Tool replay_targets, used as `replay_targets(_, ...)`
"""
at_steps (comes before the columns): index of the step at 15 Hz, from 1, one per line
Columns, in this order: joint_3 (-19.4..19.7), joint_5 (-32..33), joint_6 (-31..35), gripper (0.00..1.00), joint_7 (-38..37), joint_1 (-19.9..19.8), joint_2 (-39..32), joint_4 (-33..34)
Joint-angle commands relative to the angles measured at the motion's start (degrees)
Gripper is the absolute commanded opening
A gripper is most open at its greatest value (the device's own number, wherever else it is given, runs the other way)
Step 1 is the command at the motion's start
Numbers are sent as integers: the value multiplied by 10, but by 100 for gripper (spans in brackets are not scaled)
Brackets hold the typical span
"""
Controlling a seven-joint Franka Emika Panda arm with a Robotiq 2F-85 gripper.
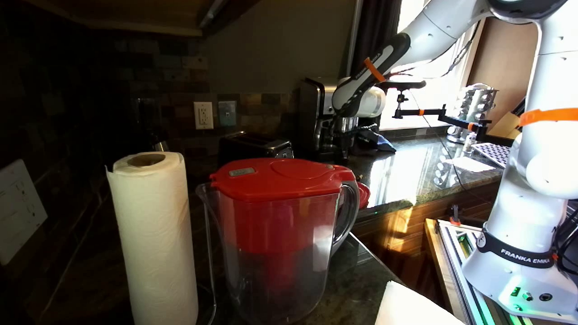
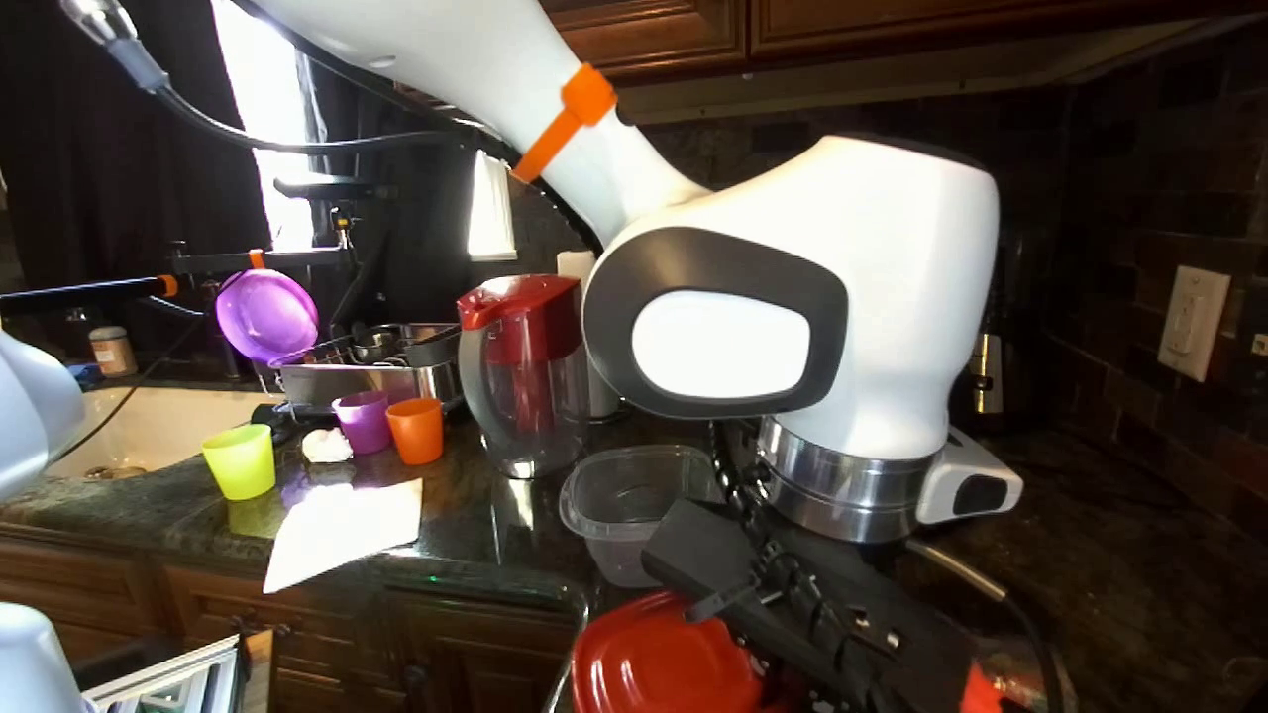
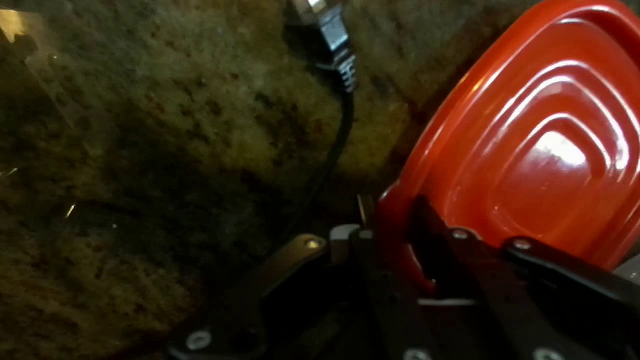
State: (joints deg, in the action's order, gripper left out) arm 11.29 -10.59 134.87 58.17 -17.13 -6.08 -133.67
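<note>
In the wrist view my gripper [image 3: 393,212] has its black fingers close together, with the rim and corner of a red plastic lid [image 3: 540,165] between them. The fingers appear shut on this rim, though the lower part is dark. The lid also shows in an exterior view [image 2: 659,659] beside the dark gripper body, and a small part shows behind the pitcher handle in an exterior view [image 1: 364,197]. A clear plastic container [image 2: 624,555] stands on the counter close to the lid. The fingertips are hidden in both exterior views.
A red-lidded pitcher [image 1: 280,225] [image 2: 530,381] stands on the counter near a paper towel roll [image 1: 156,239]. Green [image 2: 241,462], purple [image 2: 364,424] and orange [image 2: 416,432] cups stand by a white sheet [image 2: 347,525]. A toaster [image 1: 255,146], coffee machine [image 1: 314,113] and black cable [image 3: 346,112] are around.
</note>
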Motion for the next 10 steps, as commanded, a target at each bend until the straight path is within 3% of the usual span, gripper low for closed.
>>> replay_targets(1, 12, -16, -45, 6, 52, -12, 21, 9)
replay_targets(10, 34, -42, -126, 6, 132, -9, 79, 9)
